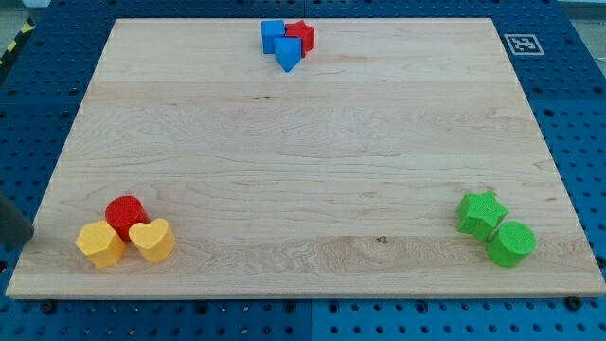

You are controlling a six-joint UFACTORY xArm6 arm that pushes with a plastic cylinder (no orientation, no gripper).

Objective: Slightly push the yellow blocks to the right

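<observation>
Two yellow blocks lie near the bottom left corner of the wooden board [312, 142]: a yellow hexagon [99, 243] and, just to its right, a yellow heart [152, 240]. Landmark for all places is the red cylinder [124, 214], which sits just above the two and seems to touch both. Far up and to the right of the cylinder, at the top edge, stands a cluster of two blue blocks [280, 44] and one red block [301, 36]. Far to the right of the cylinder are a green star [481, 212] and a green cylinder [511, 243], side by side.

At the left border of the view, left of the cylinder and off the board, there is a dark blurred shape; maybe it is the rod, but I cannot tell, and my tip does not show clearly. The rig has no pincer, so there is nothing to open or close.

I judge the yellow blocks light, stiff and easy to slide on the smooth wood. The contact place should be the left face of the hexagon, at mid-height of the pair, so it pushes the heart along. An off-centre push may turn them or drag the cylinder too.
</observation>
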